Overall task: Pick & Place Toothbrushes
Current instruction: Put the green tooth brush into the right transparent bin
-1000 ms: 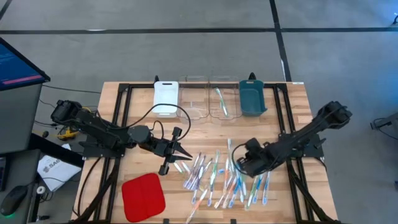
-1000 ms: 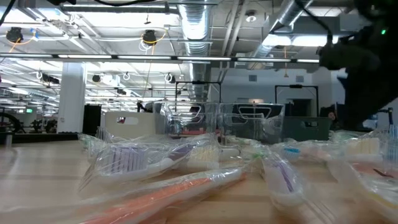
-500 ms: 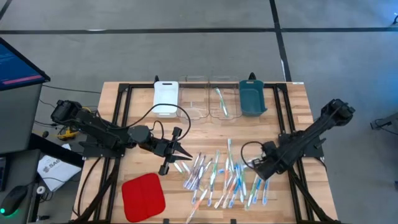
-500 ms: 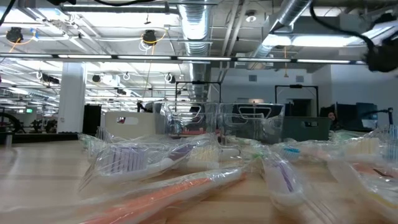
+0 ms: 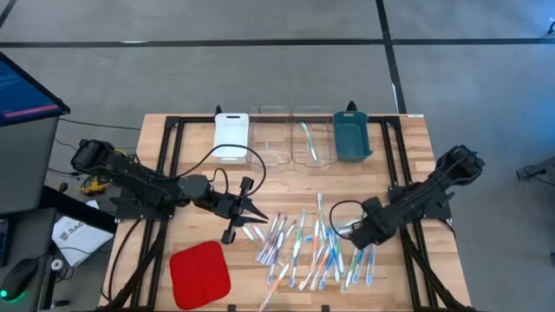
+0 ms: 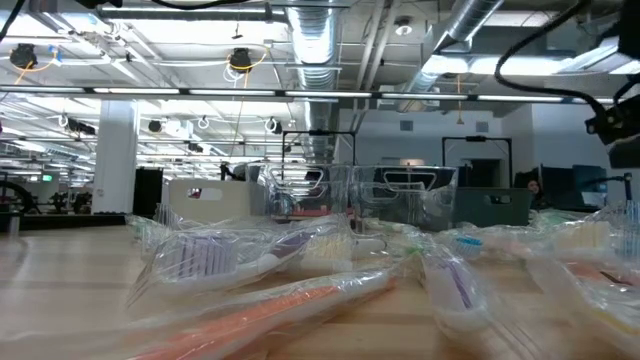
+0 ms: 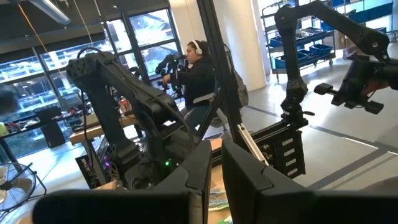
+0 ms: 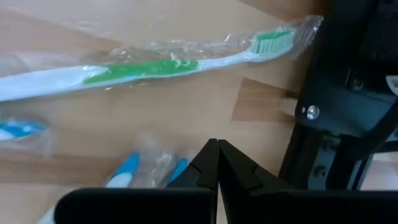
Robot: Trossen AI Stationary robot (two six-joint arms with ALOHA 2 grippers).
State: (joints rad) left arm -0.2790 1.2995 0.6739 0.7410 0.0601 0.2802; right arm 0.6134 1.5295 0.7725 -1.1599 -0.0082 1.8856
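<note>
Comparing with the frames from a second ago, left to right in the high view: the left arm has not moved. Its left gripper [image 5: 245,212] sits left of centre, fingers [image 7: 239,171] nearly together and grasping nothing, pointing at the left edge of the toothbrush pile [image 5: 312,247].

The red pad [image 5: 199,272] at lower left is unchanged, as are the white tray [image 5: 231,136], two clear trays [image 5: 272,149] and teal tray [image 5: 351,137] along the upper edge of the desk [image 5: 169,147]. One green toothbrush [image 5: 307,141] lies in the right-hand clear tray; the rest are scattered at lower centre.

The change is on the right. The right gripper [image 5: 357,234] has pulled back from over the pile toward its right margin, then eased slightly inward again. Its fingers [image 8: 214,163] are clenched tight with nothing between them; the right wrist view shows a wrapped green-handled toothbrush [image 8: 149,68] lying on the wood just beyond the tips, and blue ones [image 8: 127,169] nearer.

Judgement: no brush was lifted on this pass, so a fresh approach with fingers parted is needed.

Room: bare wood between pile and trays gives a free carry path. The black frame rail [image 5: 399,186] runs close to the right arm. The pile is crowded, brushes overlapping, and the lowest ones lie near the bottom edge of the desk.
</note>
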